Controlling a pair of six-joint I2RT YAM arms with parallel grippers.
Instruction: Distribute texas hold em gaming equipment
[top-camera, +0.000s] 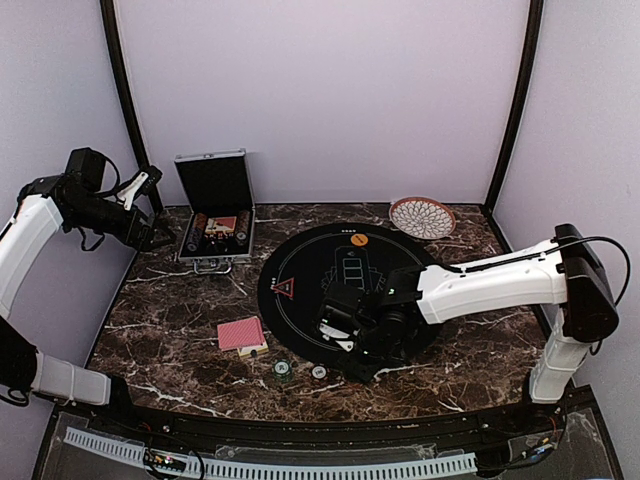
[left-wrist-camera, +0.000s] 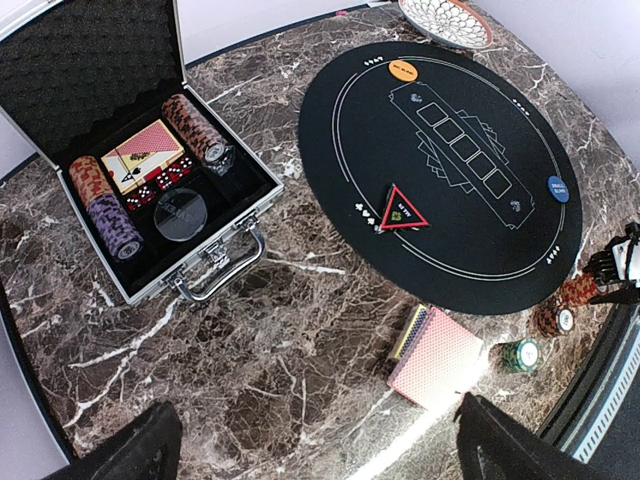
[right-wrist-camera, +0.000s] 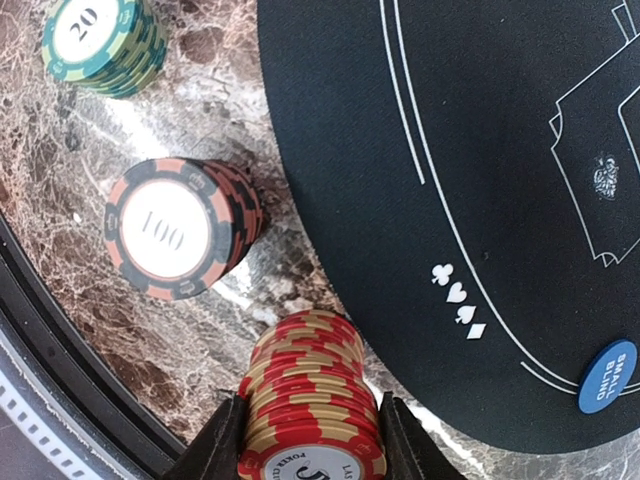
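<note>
A stack of red-and-gold poker chips (right-wrist-camera: 312, 385) stands on the marble just off the mat's edge, and my right gripper (right-wrist-camera: 312, 445) is shut on it, a finger pressed to each side. To its left are a black-and-orange "100" chip stack (right-wrist-camera: 175, 228) and a green "20" chip stack (right-wrist-camera: 100, 40). The red-backed card deck (left-wrist-camera: 437, 355) lies on the marble in front of the mat. A red-edged triangle marker (left-wrist-camera: 400, 208), an orange chip (left-wrist-camera: 403, 69) and a blue chip (left-wrist-camera: 558, 189) lie on the mat. My left gripper (left-wrist-camera: 318, 420) hangs open and empty, high at the far left (top-camera: 158, 235).
The open silver case (left-wrist-camera: 262, 198) at the back left holds more chip stacks, cards and dice. The round black mat (top-camera: 300, 262) covers the table's middle. A woven patterned dish (top-camera: 422, 216) sits at the back right. My right arm (top-camera: 480, 285) lies across the mat's right side.
</note>
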